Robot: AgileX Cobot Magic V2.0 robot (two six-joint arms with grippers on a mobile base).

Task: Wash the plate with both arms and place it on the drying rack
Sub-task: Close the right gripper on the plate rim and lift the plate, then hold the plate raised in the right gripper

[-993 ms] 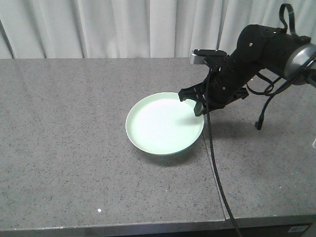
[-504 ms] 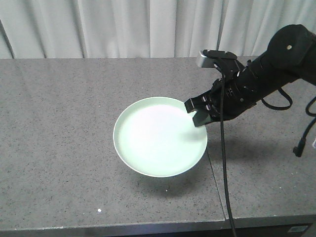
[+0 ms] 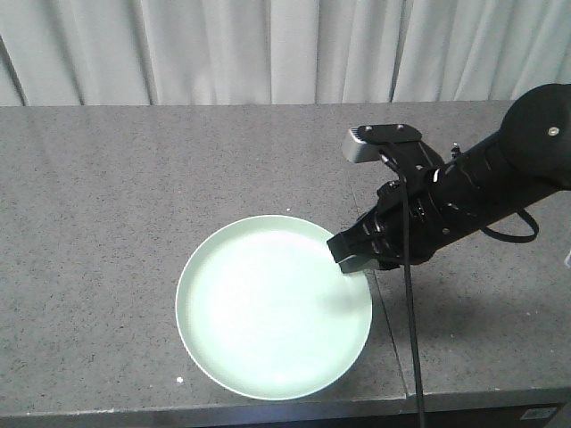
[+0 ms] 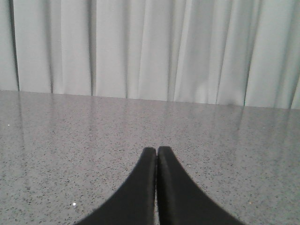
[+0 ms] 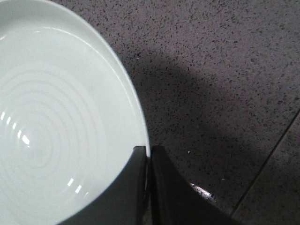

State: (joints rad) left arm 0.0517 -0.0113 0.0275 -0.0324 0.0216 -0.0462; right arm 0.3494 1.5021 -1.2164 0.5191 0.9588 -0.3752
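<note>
the pale mint-green plate (image 3: pixel 272 308) sits toward the near edge of the grey speckled tabletop (image 3: pixel 107 196), about at its middle, and appears to be held a little above the surface, with a dark shadow on the stone beside its rim. the right pincer (image 3: pixel 357 254) is clamped on the plate's right rim: in the wrist view one of its fingers (image 5: pixel 126 187) lies over the inside of the plate and the other sits outside, with the rim pinched between them. the right arm (image 3: pixel 500 174) reaches in from the right, with a small grey camera box (image 3: pixel 384 138) on top and a black cable (image 3: pixel 410 348) hanging down from it. the left pincer (image 4: pixel 157 151) is pressed fully together with nothing in it, low over bare tabletop, facing a pale curtain (image 4: pixel 140 47).
</note>
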